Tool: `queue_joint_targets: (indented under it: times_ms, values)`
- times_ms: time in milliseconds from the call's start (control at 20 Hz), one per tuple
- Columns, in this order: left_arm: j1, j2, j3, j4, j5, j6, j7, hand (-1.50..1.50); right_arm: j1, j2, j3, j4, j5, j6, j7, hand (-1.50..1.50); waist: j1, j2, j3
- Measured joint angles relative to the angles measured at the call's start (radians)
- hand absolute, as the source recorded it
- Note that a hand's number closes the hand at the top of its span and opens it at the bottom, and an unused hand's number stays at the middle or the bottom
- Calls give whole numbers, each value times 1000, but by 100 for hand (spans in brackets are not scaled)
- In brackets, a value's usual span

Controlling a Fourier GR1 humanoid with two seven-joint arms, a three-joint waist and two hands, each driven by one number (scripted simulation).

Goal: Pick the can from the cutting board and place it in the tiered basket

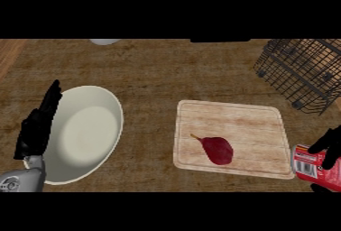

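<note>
- Red cylindrical metal can (311,167) with a white label band lies tilted at the lower right edge of the frame. It is just past the lower right corner of the board, and I cannot tell whether it is lifted.
- Black right hand (330,139) wraps the can, with fingers curled over its upper side and more of the hand showing beneath.
- Pale rectangular wooden cutting board (233,119), centre right, carries only a dark red pear-shaped food item (218,150).
- Black wire tiered basket (303,72) stands at the upper right, well apart from the can.
- Black left hand (39,124) rests at the far left, fingers straight and together, over the rim of a large white oval bowl (90,135).
- The can is probably rigid, smooth-walled and rather slippery, with some weight. Holding it around the middle of its side wall seems best.
</note>
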State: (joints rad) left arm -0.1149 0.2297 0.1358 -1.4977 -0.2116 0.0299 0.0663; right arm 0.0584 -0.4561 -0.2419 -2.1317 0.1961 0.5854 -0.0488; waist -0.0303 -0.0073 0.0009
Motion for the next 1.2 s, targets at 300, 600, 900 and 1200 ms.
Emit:
queue_joint_targets:
  times_ms: [300, 600, 900, 1200]
  values:
    - [-37, -5, -4, 39, -4, -3, -11, 0, -138, -101, -210, 56, -102, -3, 15, 150, 20, 5, -1]
    - [-31, -16, -18, 3, -13, -7, 14, 0, -308, -239, -259, 260, -136, 51, 14, 150, 35, 7, -1]
    - [-45, -11, -9, 18, -15, -12, 5, 0, -433, -288, -198, 452, -46, 30, -96, 150, 41, 10, -1]
    - [-36, -11, -13, -1, -8, -27, 10, 0, -516, -311, -112, 602, 187, -136, -230, 150, 53, 13, -1]
